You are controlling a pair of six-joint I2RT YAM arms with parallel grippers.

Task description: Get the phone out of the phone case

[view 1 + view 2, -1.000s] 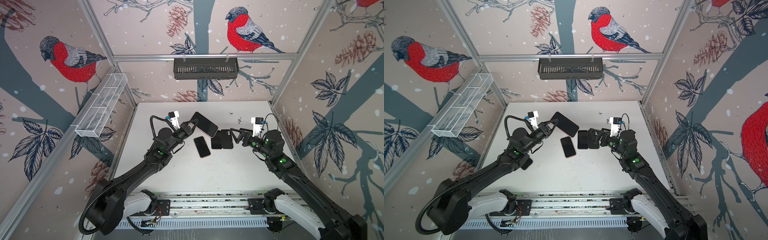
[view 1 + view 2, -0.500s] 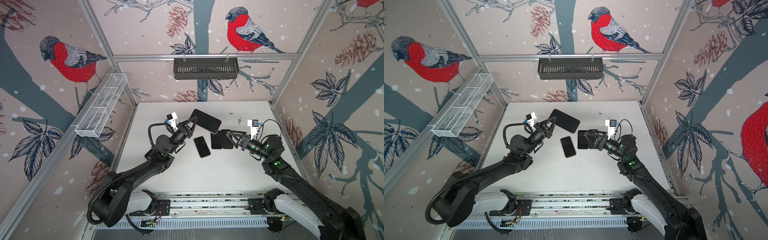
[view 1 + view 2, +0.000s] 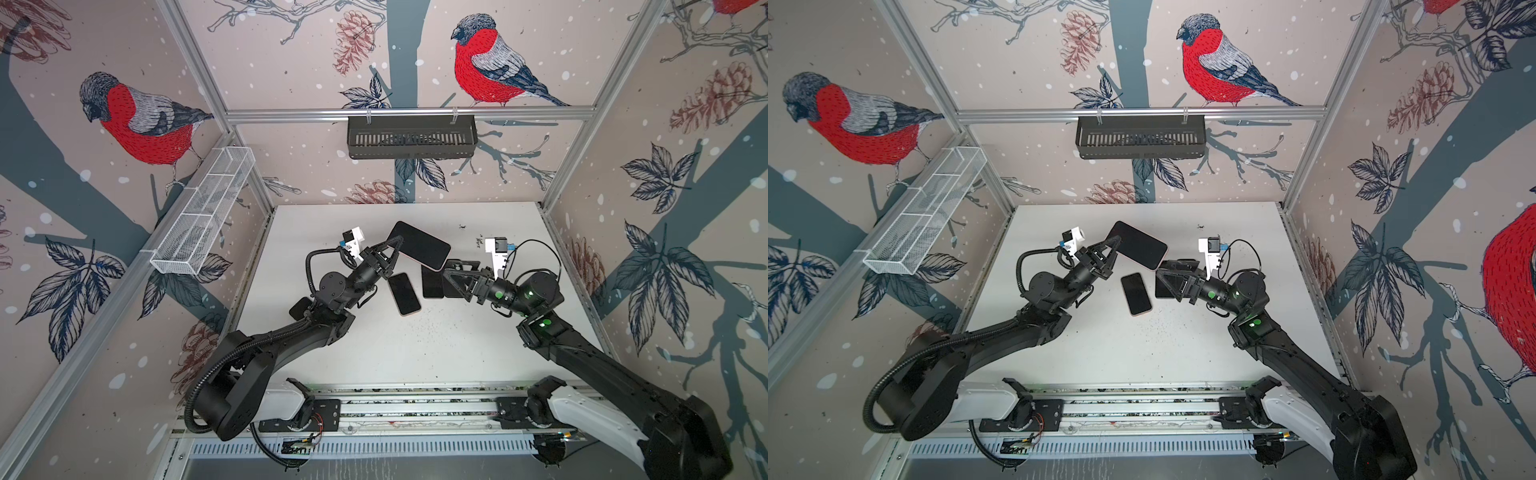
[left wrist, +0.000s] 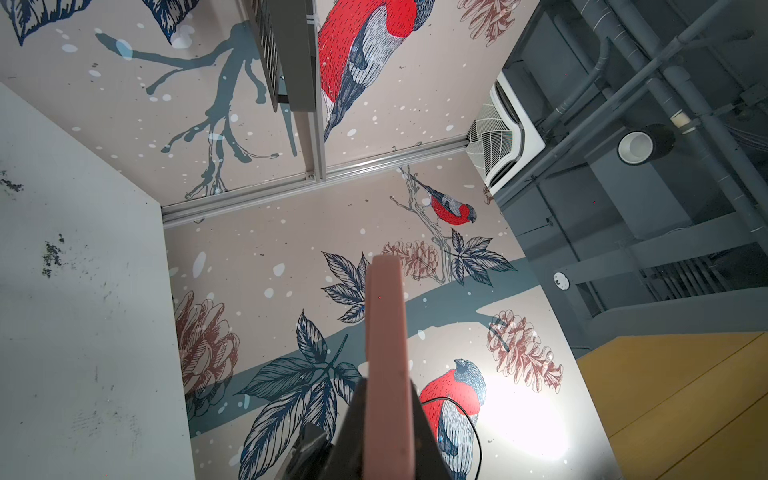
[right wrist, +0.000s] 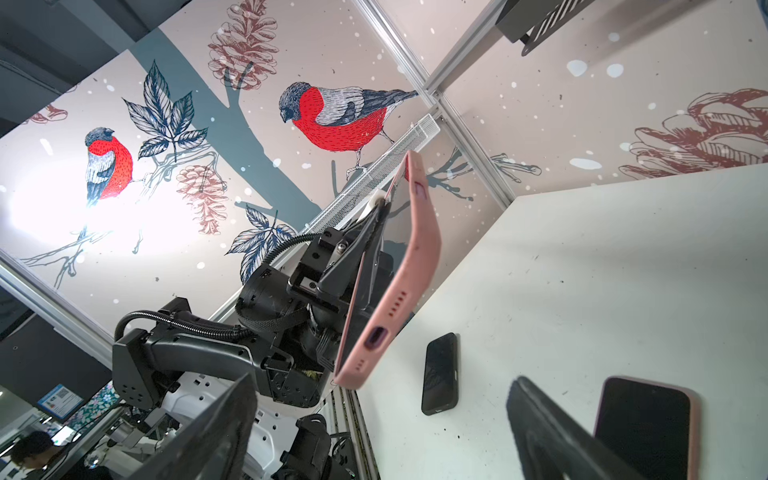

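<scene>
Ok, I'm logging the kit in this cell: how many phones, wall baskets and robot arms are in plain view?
Phones: 4: lifted phone, left phone, middle phone, right phone
Wall baskets: 2: white basket, black basket
Robot arms: 2: left arm, right arm
Total: 8 (another phone may hide under the right arm)

Case (image 3: 419, 246) above table (image 3: 415, 353) (loose phone (image 3: 404, 293) on it)

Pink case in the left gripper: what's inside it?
A phone, dark screen facing up, fills the pink case, held off the table by the left gripper. The case covers the phone's back and sides.
</scene>
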